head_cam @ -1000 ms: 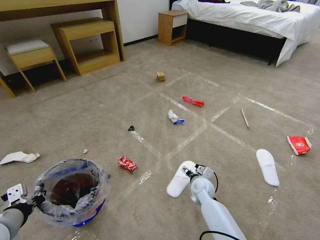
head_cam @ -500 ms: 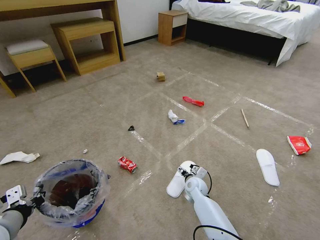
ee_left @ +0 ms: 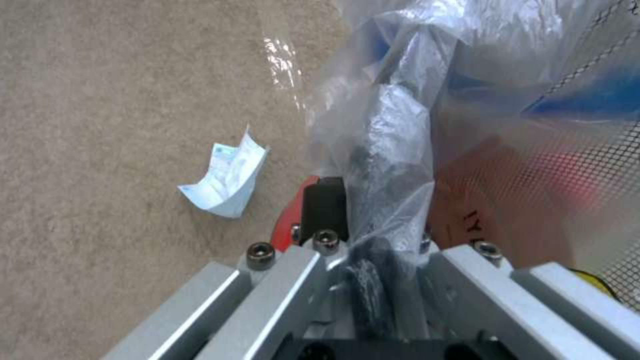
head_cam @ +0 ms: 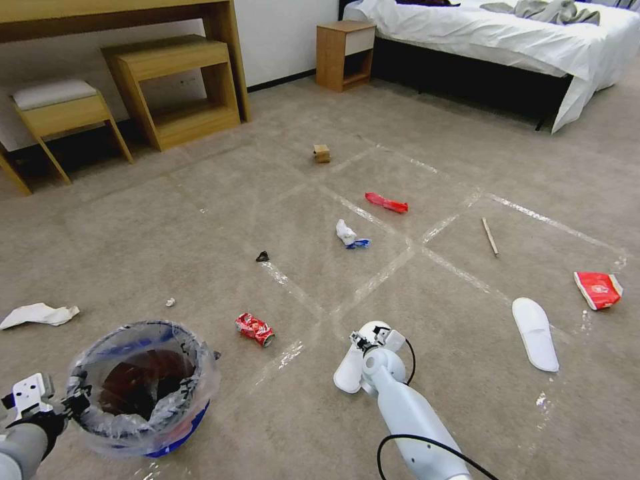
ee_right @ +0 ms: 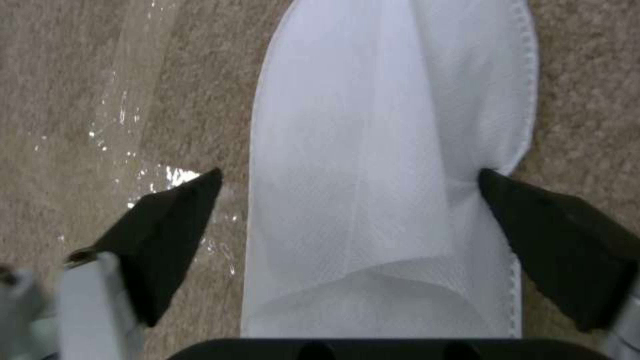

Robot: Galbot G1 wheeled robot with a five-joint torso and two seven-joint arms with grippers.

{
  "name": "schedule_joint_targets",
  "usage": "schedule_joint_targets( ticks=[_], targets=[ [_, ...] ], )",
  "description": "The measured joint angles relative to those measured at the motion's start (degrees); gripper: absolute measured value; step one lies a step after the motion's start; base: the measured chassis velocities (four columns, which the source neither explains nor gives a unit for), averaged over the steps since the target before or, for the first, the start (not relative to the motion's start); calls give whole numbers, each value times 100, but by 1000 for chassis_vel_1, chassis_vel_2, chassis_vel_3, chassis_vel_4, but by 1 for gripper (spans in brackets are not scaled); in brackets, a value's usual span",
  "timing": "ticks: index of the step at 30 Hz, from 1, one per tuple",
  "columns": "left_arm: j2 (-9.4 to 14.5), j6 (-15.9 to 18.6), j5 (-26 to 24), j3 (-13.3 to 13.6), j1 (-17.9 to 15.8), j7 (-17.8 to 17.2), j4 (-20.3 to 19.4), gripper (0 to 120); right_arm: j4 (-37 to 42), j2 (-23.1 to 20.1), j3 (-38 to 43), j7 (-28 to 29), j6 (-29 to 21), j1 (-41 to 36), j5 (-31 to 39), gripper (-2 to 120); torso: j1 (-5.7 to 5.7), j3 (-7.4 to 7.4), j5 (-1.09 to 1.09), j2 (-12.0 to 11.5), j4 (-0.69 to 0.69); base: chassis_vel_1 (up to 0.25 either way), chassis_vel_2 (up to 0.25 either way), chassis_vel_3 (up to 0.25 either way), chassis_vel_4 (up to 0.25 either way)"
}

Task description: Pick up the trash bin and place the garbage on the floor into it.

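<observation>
Left pincer [head_cam: 70, 403], at 7 o'clock in the head view: clamped onto the rim and bag liner of the trash bin [head_cam: 143, 387], which is held at 8 o'clock. Right pincer [ee_right: 347, 220], at 6 o'clock: fingers [ee_right: 170, 225] spread wide, straddling the near white slipper [ee_right: 387, 165] on the floor [head_cam: 200, 220]; one fingertip touches its edge. Farther out: crushed can [head_cam: 254, 329], second slipper [head_cam: 535, 333], red wrapper [head_cam: 598, 289], crumpled paper [head_cam: 348, 234], tan box [head_cam: 322, 153].
</observation>
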Motion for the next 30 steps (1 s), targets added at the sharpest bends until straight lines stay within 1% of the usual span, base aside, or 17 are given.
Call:
schedule_joint_targets(
  ticks=[1, 4, 5, 6, 7, 8, 9, 11, 12, 13, 14, 16, 17, 19, 27, 29, 30],
  targets=[
    [0, 0, 0, 0, 0, 0, 0, 0, 0, 0, 0, 0, 0, 0, 0, 93, 0, 0, 0, 0, 0, 0, 0, 0, 0],
    [-15, -20, 48, 24, -3, 12, 11, 0, -28, 17, -8, -57, 57, -3, -102, 81, 0, 0, 1, 0, 0, 0, 0, 0, 0],
    [-15, -20, 48, 24, -3, 12, 11, 0, -28, 17, -8, -57, 57, -3, -102, 81, 0, 0, 1, 0, 0, 0, 0, 0, 0],
    [-15, -25, 55, 25, -7, 14, 22, 0, -11, 15, -20, -68, 66, -23, -130, 78, 0, 0, 2, 0, 1, 0, 0, 0, 0],
    [-14, -26, 58, 26, -12, 15, 30, 0, 8, 11, -25, -71, 68, -38, -142, 76, 0, 0, 2, 0, 1, 0, 0, 0, 0],
    [-9, -29, 60, 28, -25, 15, 39, 0, 54, -1, -38, -79, 68, -73, -164, 71, 0, 0, 2, 0, 1, 0, 0, 0, 0],
    [-9, -29, 60, 28, -25, 15, 39, 0, 54, -1, -38, -79, 68, -73, -164, 71, 0, 0, 2, 0, 1, 0, 0, 0, 0],
    [2, -39, 63, 38, -47, 16, 50, 0, 157, -27, -70, -94, 67, -151, -202, 62, 0, 1, 5, 0, 2, 0, 0, 0, 0],
    [5, -45, 74, 53, -61, 16, 53, 0, 267, -54, -97, -98, 46, -220, -207, 56, 0, 1, 6, -1, 3, 0, 0, 0, 0],
    [5, -45, 74, 53, -61, 16, 53, 0, 267, -54, -97, -98, 46, -220, -207, 56, 0, 1, 6, -1, 3, 0, 0, 0, 0],
    [5, -47, 81, 65, -69, 17, 53, 0, 346, -74, -122, -111, 31, -269, -215, 48, 0, 1, 5, 0, 3, 0, 0, 0, 0],
    [5, -63, 94, 76, -76, 18, 53, 0, 410, -89, -154, -124, 22, -321, -248, 40, 0, 1, 6, 0, 4, 0, 0, 0, 0],
    [5, -63, 94, 76, -76, 18, 53, 0, 410, -89, -154, -124, 22, -321, -248, 40, 0, 1, 6, 0, 4, 0, 0, 0, 0],
    [5, -71, 102, 76, -74, 18, 53, 0, 492, -106, -186, -138, 21, -372, -290, 33, 0, 1, 4, 0, 3, 0, 0, 0, 0],
    [-16, -90, 141, 89, -44, 27, 34, 0, 456, -152, -303, -216, 37, -416, -419, 31, 0, 1, 3, 0, 3, 0, 0, 0, 0],
    [-29, -96, 167, 96, -30, 44, 30, 0, 449, -163, -317, -238, 51, -423, -449, 26, 0, 1, 2, 0, 3, 0, 0, 0, 0],
    [-29, -96, 167, 96, -30, 44, 30, 0, 449, -163, -317, -238, 51, -423, -449, 26, 0, 1, 2, 0, 3, 0, 0, 0, 0]
  ],
)
